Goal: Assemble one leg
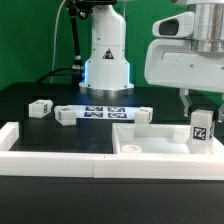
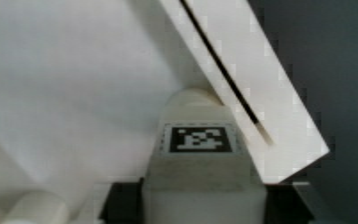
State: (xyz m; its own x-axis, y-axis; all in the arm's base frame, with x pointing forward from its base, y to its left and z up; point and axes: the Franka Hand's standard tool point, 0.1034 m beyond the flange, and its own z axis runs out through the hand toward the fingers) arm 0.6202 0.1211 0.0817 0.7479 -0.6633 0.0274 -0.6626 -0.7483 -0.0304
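My gripper (image 1: 200,108) is shut on a leg (image 1: 201,129), a short white post with a black-and-white tag, and holds it upright. The leg is in the near corner, on the exterior view's right, of the large white square panel (image 1: 150,142). In the wrist view the leg (image 2: 199,140) sits between my two black fingers (image 2: 126,200), tag showing. Its far end lies over the panel's floor (image 2: 69,90), close beside the panel's raised rim (image 2: 247,80). Whether the leg touches the panel I cannot tell.
Three more legs lie on the black table: one (image 1: 40,108) on the exterior view's left, one (image 1: 66,116) and one (image 1: 140,115) at the two ends of the marker board (image 1: 100,113). A white wall (image 1: 50,152) runs along the front. The robot's base (image 1: 106,60) stands behind.
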